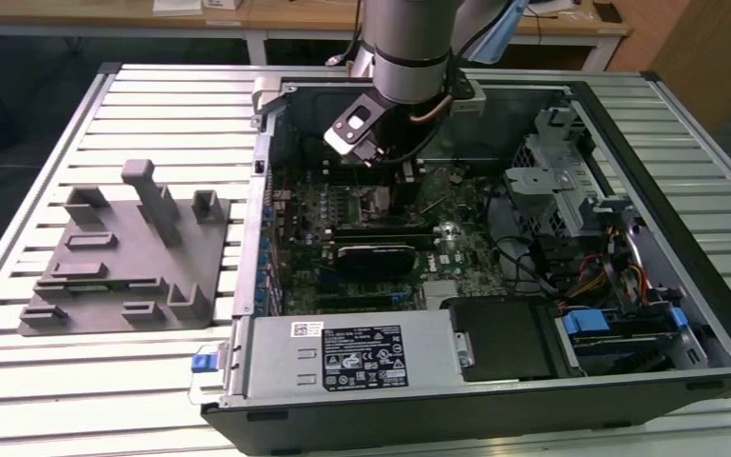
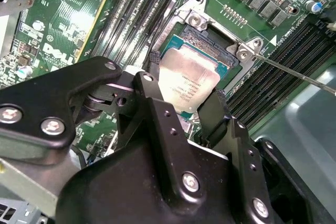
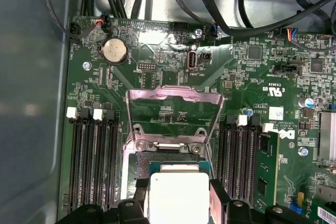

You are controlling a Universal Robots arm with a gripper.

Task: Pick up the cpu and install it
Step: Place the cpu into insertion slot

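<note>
Install step is underway, by my reading: the silver-grey robot arm (image 1: 404, 48) is reaching into the open black computer case (image 1: 467, 424). Its black two-finger gripper (image 2: 184, 85) is clamping the small square silver-topped cpu (image 2: 190, 80) by opposite edges. It is holding the chip slightly tilted over the open metal-framed socket (image 3: 168, 153) on the green motherboard (image 3: 157, 72) inside the case. Seating is calling for level, square alignment. The case is lying on a slatted pale metal table (image 1: 87, 381), a grey moulded plastic fixture (image 1: 125, 257) is sitting beside the case, and wooden desks (image 1: 289, 14) are standing beyond it.
</note>
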